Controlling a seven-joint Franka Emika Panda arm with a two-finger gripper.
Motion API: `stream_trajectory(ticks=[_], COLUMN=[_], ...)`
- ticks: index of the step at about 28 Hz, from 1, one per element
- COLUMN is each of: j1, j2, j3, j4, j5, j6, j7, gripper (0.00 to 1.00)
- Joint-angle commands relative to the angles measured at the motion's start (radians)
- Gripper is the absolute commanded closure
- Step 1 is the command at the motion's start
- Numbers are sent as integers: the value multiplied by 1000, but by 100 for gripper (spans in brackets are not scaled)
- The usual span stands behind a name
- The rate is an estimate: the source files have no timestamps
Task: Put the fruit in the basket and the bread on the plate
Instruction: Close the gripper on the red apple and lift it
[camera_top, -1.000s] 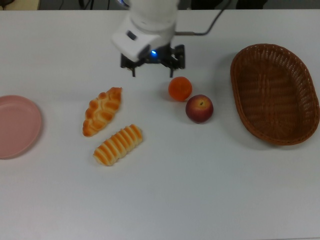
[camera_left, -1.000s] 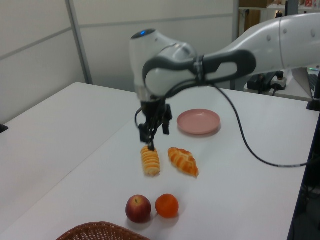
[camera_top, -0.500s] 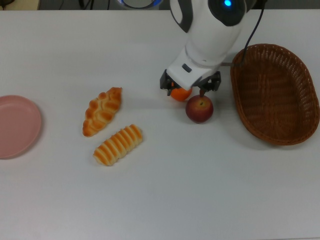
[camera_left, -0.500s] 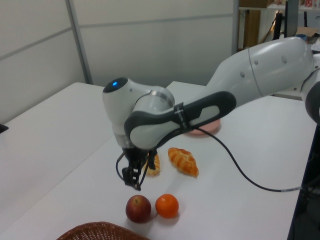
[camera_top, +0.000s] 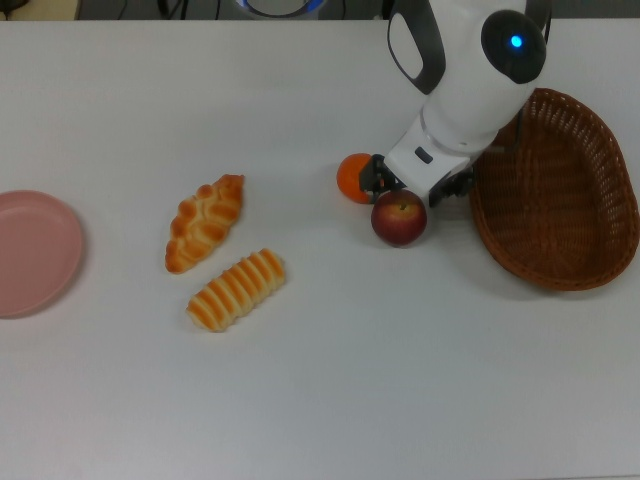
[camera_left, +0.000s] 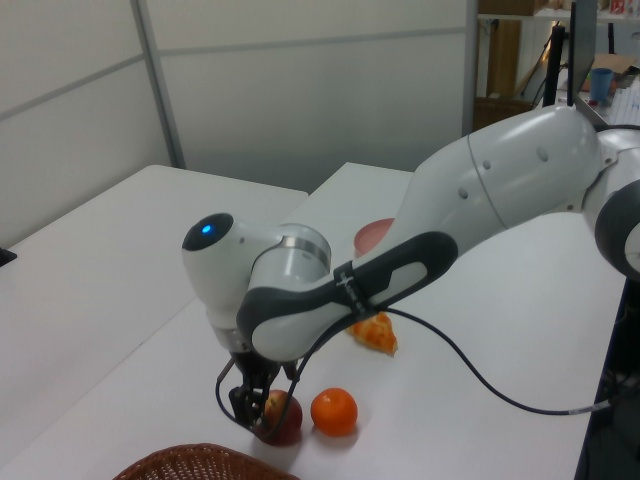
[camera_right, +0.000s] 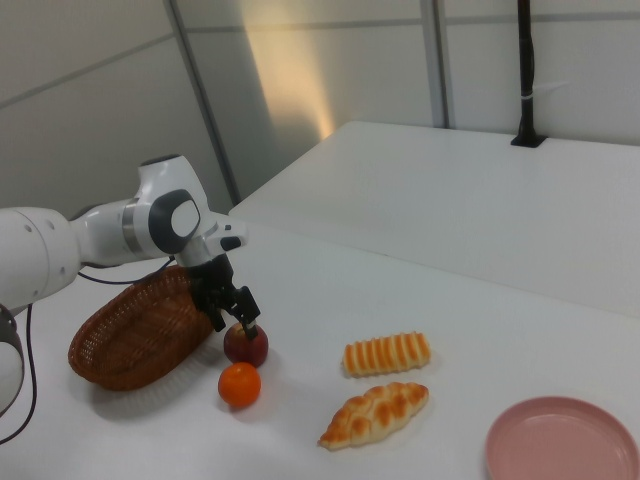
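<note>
Fingers of the gripper (camera_right: 240, 322) stand spread just above the apple (camera_right: 246, 345), not clamped on it. Beside the apple lies the tangerine (camera_right: 240, 384); basket (camera_right: 135, 335) just to the right in the top view.

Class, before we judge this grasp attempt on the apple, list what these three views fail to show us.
- Top view: the arm covers the gripper and the basket's near rim.
- Left view: the arm hides the striped loaf and most of the plate; the basket is cut off by the bottom edge.
- Right view: the fingers' contact with the apple is unclear.
</note>
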Motion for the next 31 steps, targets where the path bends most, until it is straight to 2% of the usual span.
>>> stream_trajectory(ticks=[1,4,15,16,20,21,27,31], j1=[25,26,26,26,26,26,9,-3], j2=[40,47,84,84,83,81,47,26], j3=[-9,-9,-12,-12,-12,-12,-20,-20], j4=[5,5,19,19,20,22,24,70], j5=[-41,-67,-78,-79,-74,-68,-56,-19], j6=[51,65,74,74,74,74,72,63], j7=[60,83,84,83,83,83,78,86], gripper=[0,0,0,23,94,100,100,100])
